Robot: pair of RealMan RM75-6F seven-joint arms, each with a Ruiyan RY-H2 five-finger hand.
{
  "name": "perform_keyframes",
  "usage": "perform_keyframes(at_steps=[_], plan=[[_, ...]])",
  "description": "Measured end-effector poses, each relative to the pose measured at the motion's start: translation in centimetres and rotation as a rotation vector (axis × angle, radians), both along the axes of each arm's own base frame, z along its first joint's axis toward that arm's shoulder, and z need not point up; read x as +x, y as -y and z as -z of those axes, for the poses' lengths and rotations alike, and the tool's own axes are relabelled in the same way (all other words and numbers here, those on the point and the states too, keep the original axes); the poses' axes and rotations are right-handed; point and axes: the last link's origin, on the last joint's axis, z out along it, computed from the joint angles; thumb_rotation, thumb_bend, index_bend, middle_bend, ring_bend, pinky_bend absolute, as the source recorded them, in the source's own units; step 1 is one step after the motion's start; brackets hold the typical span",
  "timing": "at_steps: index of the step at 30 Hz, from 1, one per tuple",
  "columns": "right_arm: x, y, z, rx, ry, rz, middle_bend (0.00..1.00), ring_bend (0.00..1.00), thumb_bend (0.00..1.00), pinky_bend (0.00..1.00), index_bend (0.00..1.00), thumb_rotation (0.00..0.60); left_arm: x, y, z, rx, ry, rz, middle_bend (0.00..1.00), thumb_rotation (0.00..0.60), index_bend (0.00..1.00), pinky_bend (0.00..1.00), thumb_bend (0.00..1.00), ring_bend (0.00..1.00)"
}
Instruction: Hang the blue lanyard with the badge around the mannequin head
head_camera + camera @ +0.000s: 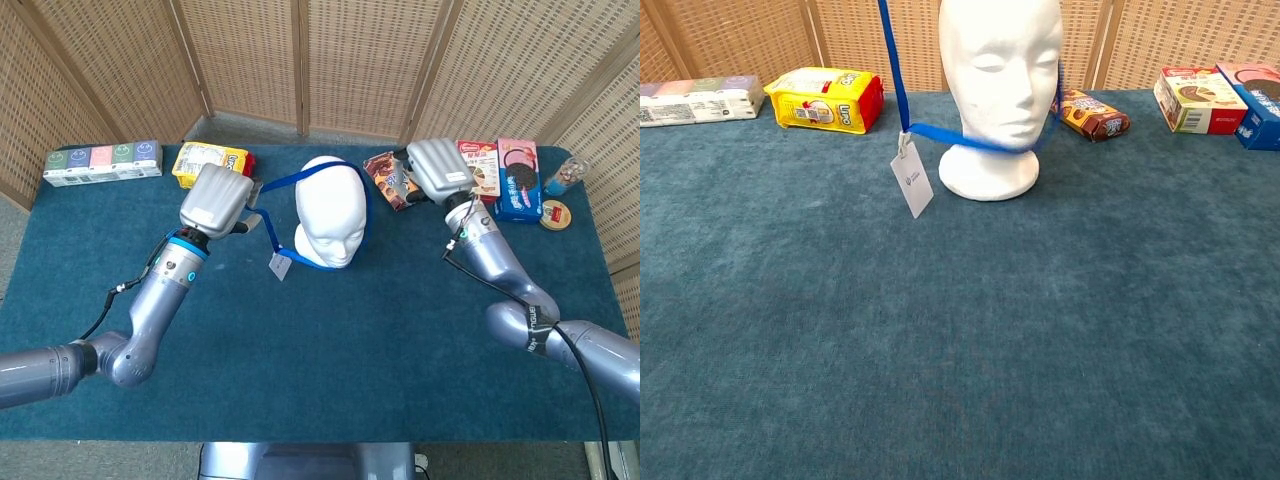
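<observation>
The white mannequin head point(330, 215) point(1000, 60) stands upright at mid-table. The blue lanyard point(300, 180) point(892, 70) loops over its crown, down its far side and under the chin. Its white badge point(280, 266) point(912, 180) hangs tilted just above the cloth, left of the neck base. My left hand point(215, 200) is raised left of the head and holds the strap, which runs taut up to it. My right hand point(438, 168) hovers right of the head, back toward the camera, with no strap reaching it. Neither hand shows in the chest view.
At the back stand a row of tissue packs point(103, 162), a yellow snack bag point(210, 163), a brown cookie pack point(390, 180), snack boxes point(518, 178) and a small jar point(565, 177). A wicker screen closes the far side.
</observation>
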Motion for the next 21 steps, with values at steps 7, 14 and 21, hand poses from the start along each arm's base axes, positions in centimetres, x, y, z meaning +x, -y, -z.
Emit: perform_keyframes(at_steps=[7,14,21], plan=[[0.11,-0.05,0.01,0.015,-0.01,0.007,1.0,1.0,0.37,1.0,0.62,0.552,-0.26,-0.05,0.01,0.0,-0.018,-0.014,1.0,0.518,0.57,1.0,0.22,1.0],[0.07,-0.11,0.0,0.016,-0.016,0.01,1.0,1.0,0.37,1.0,0.62,0.542,-0.34,-0.15,0.05,0.0,-0.036,-0.03,1.0,0.508,0.55,1.0,0.16,1.0],[-0.22,-0.11,-0.03,0.011,-0.028,0.017,1.0,1.0,0.37,1.0,0.62,0.542,-0.35,-0.3,0.09,0.006,-0.043,-0.051,1.0,0.502,0.52,1.0,0.14,1.0]])
